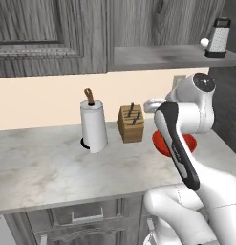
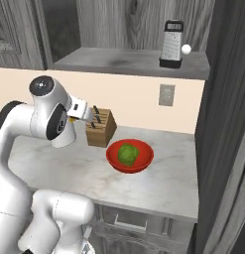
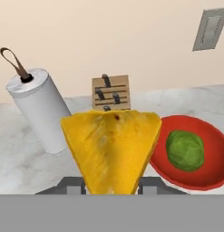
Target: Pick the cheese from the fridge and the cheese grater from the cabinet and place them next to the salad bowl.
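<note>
Because the yellow-orange triangular cheese wedge [image 3: 112, 150] fills the lower middle of the hand view, point down between the fingers, I judge the hand [image 3: 112, 185] is closed on it and carrying it toward the bench [image 2: 163, 181]. The shallow red salad bowl [image 3: 208, 174] with its green lettuce ball [image 3: 185, 150] sits at the frame's right. One silver box grater [image 2: 171, 43] waits on the dark wood-grain cabinet's shelf [image 2: 119, 60], upper right. I count one wooden knife block [image 3: 111, 92] and one white paper-towel roll [image 3: 41, 111].
</note>
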